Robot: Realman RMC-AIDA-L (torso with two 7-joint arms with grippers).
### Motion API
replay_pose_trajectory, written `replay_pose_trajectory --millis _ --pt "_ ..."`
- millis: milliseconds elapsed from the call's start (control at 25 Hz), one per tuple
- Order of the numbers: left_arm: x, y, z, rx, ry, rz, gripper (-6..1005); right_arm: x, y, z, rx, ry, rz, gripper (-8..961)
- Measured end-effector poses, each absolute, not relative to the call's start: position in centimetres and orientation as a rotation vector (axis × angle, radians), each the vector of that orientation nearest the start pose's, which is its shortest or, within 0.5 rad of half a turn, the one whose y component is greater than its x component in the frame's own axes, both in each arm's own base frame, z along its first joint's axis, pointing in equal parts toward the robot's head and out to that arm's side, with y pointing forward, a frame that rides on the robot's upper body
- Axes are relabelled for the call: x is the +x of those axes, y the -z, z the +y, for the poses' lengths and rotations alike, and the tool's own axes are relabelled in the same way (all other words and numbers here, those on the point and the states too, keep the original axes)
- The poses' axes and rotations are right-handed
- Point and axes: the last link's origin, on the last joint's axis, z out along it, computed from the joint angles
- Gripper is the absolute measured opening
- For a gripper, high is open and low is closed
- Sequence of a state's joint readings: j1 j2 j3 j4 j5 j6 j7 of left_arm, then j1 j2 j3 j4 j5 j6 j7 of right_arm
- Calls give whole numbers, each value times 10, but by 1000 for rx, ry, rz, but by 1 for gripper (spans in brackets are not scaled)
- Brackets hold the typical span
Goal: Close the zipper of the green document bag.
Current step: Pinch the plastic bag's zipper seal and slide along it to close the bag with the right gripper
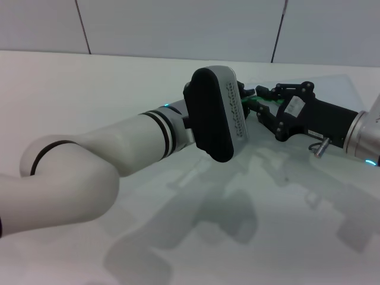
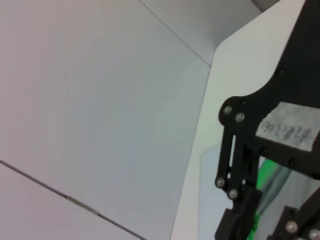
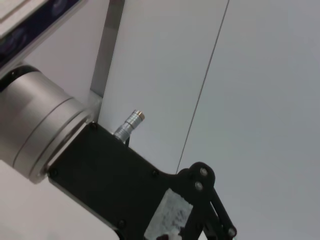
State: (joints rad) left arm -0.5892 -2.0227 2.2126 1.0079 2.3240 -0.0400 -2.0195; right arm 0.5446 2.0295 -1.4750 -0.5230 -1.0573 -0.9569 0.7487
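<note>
The green document bag (image 1: 336,89) is held up by its zipper above the white table, pale and translucent, at the right rear. A short piece of its green zipper (image 1: 252,103) shows between the two arms. My right gripper (image 1: 259,102) reaches in from the right, its black fingers (image 1: 268,116) partly open around that green strip. The left wrist view has the same right gripper (image 2: 267,220) close up, with the zipper (image 2: 263,176) running between its fingers. My left arm's wrist housing (image 1: 217,113) hides all but the left gripper's tips. Its black body (image 3: 125,195) shows in the lower part of the right wrist view. I cannot make out the slider tab.
The white table (image 1: 89,83) stretches wide to the left and front. Grey wall panels (image 1: 178,27) stand behind it. My left forearm (image 1: 119,148) crosses the foreground, and the right arm's silver wrist (image 1: 363,135) sits at the right edge.
</note>
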Motion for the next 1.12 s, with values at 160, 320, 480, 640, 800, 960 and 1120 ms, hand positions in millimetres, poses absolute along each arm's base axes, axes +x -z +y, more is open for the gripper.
replay_pose_trajectory --millis 160,320,480,640,800,960,1120 --pt "-131 111 381 -2246 43 482 54 231 46 380 -2436 -562 60 271" --pt "-133 111 380 -2247 40 479 54 232 44 381 -2426 -548 45 277" --pt "-133 111 380 -2248 39 478 53 234 44 382 -2409 -522 25 334" --pt "-133 111 380 -2248 38 478 53 234 44 383 -2407 -521 21 373" --pt "-134 111 380 -2249 36 478 53 234 44 383 -2403 -507 5 378" --pt "-134 111 380 -2249 36 478 54 235 45 385 -2398 -475 -12 383" --pt "-134 112 380 -2249 36 479 54 236 46 385 -2400 -466 -13 385"
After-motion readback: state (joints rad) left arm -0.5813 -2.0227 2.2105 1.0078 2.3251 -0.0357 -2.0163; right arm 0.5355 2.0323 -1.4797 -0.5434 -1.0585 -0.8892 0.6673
